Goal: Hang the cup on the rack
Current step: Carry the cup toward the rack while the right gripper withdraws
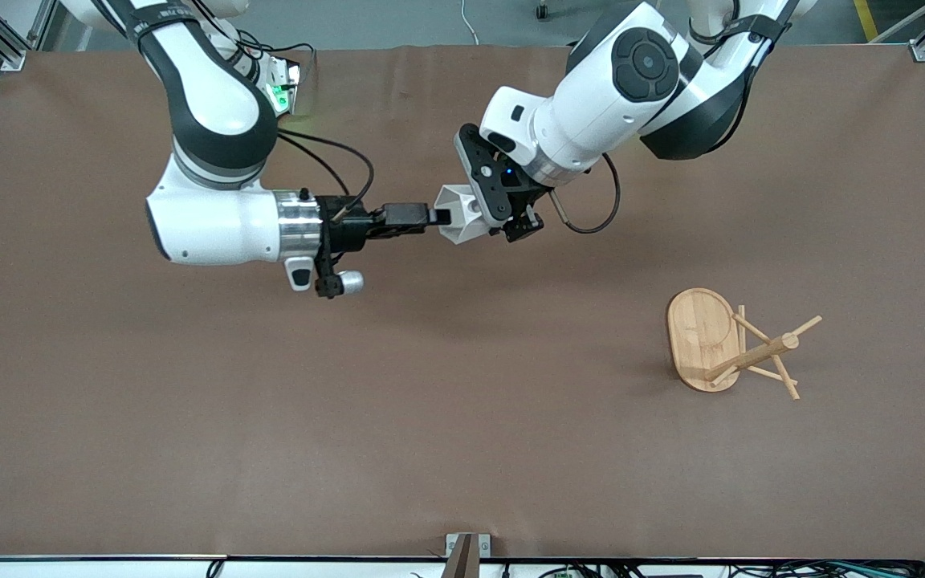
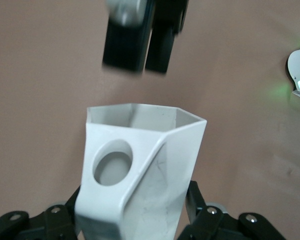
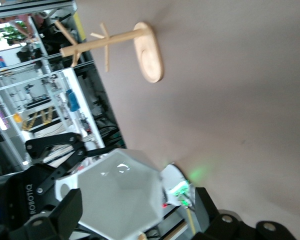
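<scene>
where the right wrist view catches the left gripper (image 3: 40, 200), we read "robotiq" on its dark frame. that left gripper (image 1: 503, 213) is clenched on the cup (image 1: 462, 213), held in the air over the middle of the table (image 1: 189, 417). the cup lies sideways, its hexagonal mouth toward the right arm's end and its holed tab (image 2: 112, 162) on one side. the right gripper (image 1: 440, 215) is at the cup's mouth; whether it grips we cannot tell. the rack (image 1: 731, 345) stands upright near the left arm's end, closer to the front camera.
</scene>
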